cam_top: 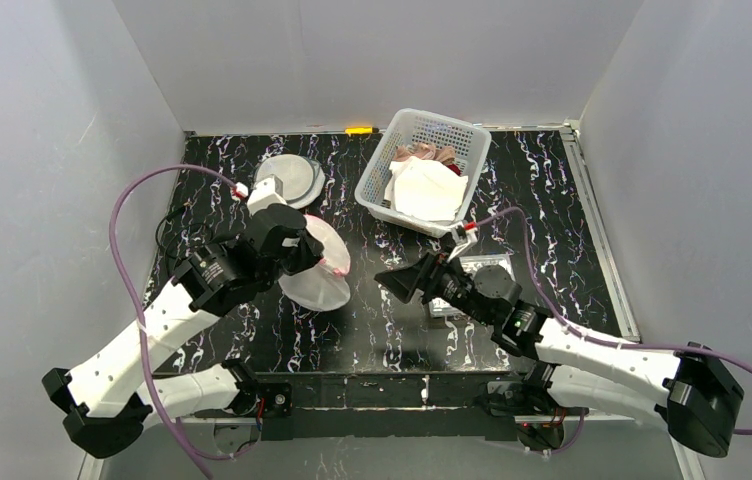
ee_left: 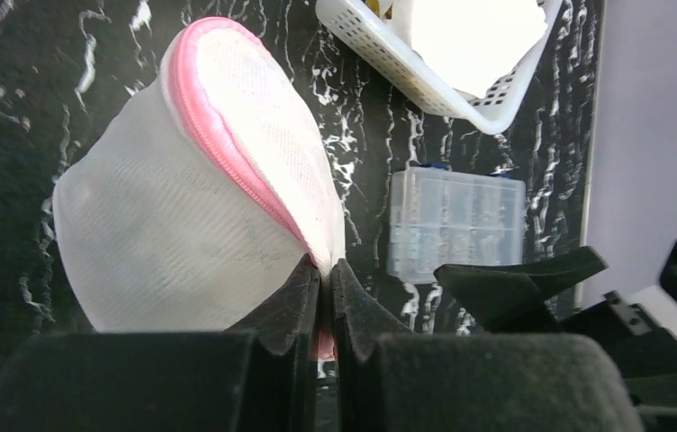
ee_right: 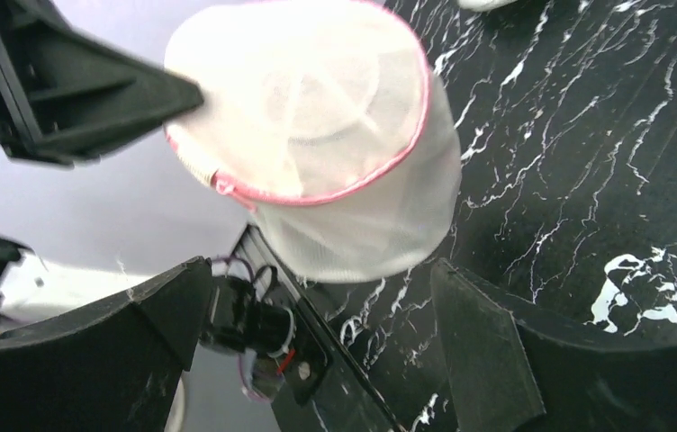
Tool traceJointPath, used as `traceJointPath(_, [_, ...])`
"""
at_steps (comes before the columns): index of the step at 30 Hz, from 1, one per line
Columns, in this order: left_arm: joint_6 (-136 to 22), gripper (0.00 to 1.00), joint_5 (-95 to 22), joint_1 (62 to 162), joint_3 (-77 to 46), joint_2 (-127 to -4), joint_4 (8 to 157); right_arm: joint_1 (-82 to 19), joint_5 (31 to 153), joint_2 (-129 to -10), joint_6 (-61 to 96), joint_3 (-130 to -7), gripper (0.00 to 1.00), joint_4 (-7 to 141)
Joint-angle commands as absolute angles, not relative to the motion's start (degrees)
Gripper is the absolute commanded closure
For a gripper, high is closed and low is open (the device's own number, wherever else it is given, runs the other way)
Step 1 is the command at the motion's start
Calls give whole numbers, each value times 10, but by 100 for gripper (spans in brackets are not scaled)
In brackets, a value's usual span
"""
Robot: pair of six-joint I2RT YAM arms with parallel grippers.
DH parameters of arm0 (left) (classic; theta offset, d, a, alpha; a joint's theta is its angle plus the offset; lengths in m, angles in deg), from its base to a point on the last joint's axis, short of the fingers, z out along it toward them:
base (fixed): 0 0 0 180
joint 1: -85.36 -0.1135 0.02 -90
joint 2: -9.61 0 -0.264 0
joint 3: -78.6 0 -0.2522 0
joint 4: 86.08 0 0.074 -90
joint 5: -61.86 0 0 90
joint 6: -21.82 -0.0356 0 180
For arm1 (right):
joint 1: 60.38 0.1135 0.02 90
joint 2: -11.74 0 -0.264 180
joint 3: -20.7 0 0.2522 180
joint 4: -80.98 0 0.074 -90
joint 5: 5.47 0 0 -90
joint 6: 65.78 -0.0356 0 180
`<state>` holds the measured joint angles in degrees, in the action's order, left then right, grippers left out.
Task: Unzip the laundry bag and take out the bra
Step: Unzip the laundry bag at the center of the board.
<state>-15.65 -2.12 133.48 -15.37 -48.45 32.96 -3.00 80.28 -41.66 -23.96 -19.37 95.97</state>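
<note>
The laundry bag (cam_top: 314,280), a round white mesh pouch, sits at the left-centre of the black marbled desk (cam_top: 372,330), tilted so that one flat face looks toward the right arm. A pink zipper (ee_left: 227,135) runs round its rim and looks closed all the way. Only faint outlines show through the mesh. Whether the bag's underside touches the desk cannot be told.

The left gripper (ee_left: 326,279) is pinched tight on the bag's pink edge, its two fingers pressed together with a fold of the trim between them. The bag bulges up and away from the fingertips.

The right gripper (ee_right: 321,265) stands spread as wide as it goes and holds nothing. It faces the bag from the right, near it but apart, with the bag's lower half framed between its fingers in its wrist view.

Behind the right gripper lies a clear compartment box (ee_left: 456,225). Farther back is a white basket (cam_top: 380,175) of pale cloth, and to the basket's left is a stack of round plastic dishes.
</note>
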Motion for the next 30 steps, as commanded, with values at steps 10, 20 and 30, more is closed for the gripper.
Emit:
traceJointPath(10, [-19,100,-225,1275,-329,-365,539,-44,886,-386,-186,-196,1,981])
traceJointPath(20, [49,100,-461,1162,-489,-335,793,-43,934,-385,-170,-210,2,968])
traceJointPath(30, [28,100,-446,1157,-502,-300,761,-42,928,-359,-180,-217,2,971])
